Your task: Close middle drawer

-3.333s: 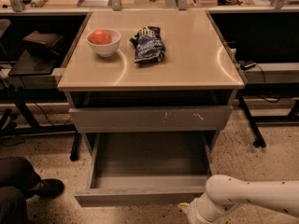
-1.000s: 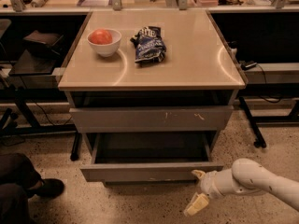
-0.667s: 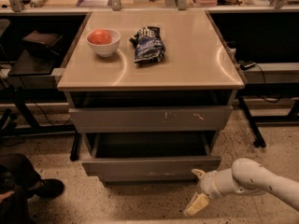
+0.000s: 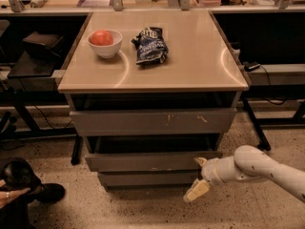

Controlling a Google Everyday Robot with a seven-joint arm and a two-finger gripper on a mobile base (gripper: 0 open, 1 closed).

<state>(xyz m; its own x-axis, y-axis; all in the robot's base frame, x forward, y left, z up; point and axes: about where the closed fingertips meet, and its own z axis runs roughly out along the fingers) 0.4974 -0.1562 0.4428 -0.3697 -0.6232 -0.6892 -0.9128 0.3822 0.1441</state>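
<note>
The gripper (image 4: pixel 191 180) is seen at 5 o'clock of the frame, low in front of the cabinet's right side, on a white arm (image 4: pixel 257 168) that enters from 4 o'clock. Its two fingers are spread wide apart and nothing is grasped. The upper finger (image 4: pixel 200 161) is placed at the right end of the middle drawer (image 4: pixel 152 161), touching it or just beside it; which cannot be told. The lower finger (image 4: pixel 197 191) is pointed down toward the floor (image 4: pixel 143 206), at 5 o'clock of the lower front.

The middle drawer is located at 6 o'clock of the tabletop (image 4: pixel 190 61), between the scratched upper drawer front (image 4: pixel 152 122) and the narrower lower front (image 4: pixel 147 178). It is pushed almost fully in. Only a dark slot is shown above its flat front, and the front is set slightly forward of the lower one. Whether it is fully shut cannot be told.

On the tabletop, a white bowl (image 4: pixel 106 46) holding a round red fruit (image 4: pixel 101 37) is placed at 10 o'clock. A crumpled dark chip bag (image 4: pixel 149 45) is laid just beside it, at its 3 o'clock, not touching.

At 8 o'clock of the frame, a person's hand (image 4: pixel 10 194) and a dark shoe (image 4: pixel 50 192) are seen on the floor side, well apart from the gripper.
</note>
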